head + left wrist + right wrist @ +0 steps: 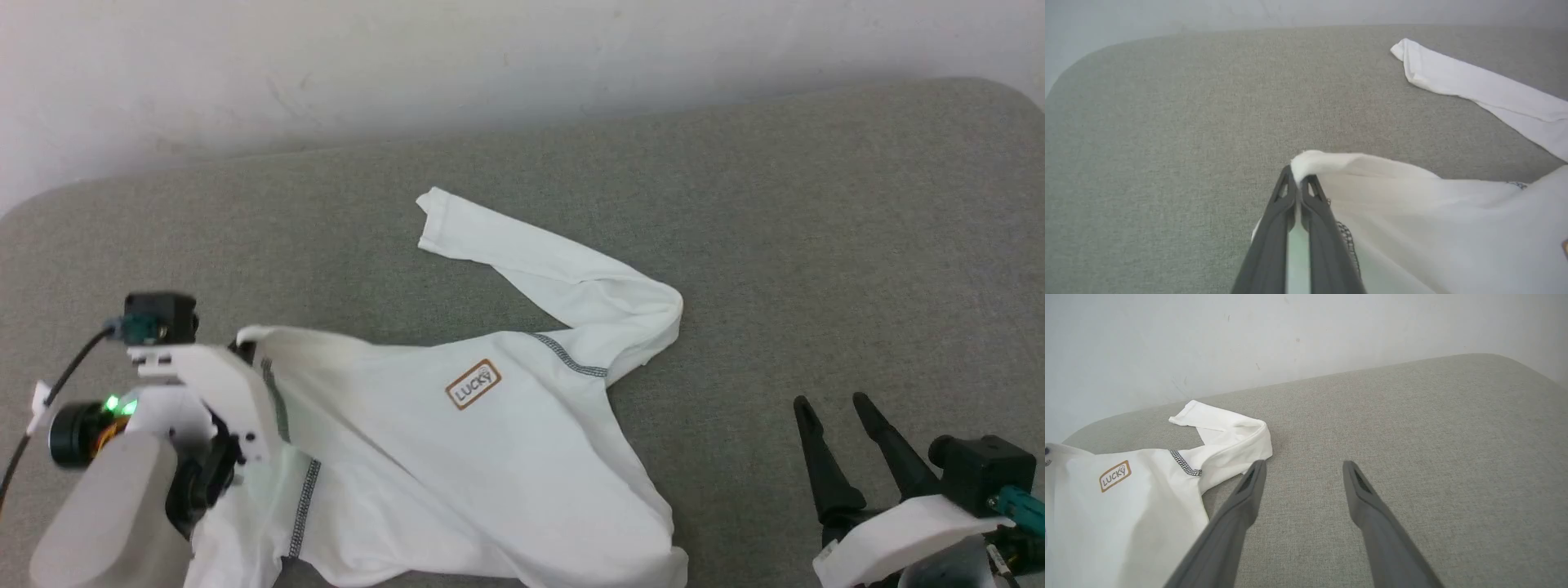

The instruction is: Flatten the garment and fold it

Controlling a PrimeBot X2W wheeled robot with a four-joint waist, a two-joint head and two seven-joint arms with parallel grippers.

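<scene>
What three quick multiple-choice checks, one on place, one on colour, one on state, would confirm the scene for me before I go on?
1. Where does the stretched-out sleeve of the top point?
A. Toward the far wall
B. Tucked under the top
C. Off the near edge
2. What colour edges the label?
A. Blue
B. Brown
C. Red
3. How do the left fingers stand?
A. Wide open above the cloth
B. Shut on nothing
C. Shut on a fold of the top
Key: 1 A, its cuff lies nearest the wall; 2 B, a brown border rings the word LUCKY; 3 C, white cloth bunches between the closed tips.
</scene>
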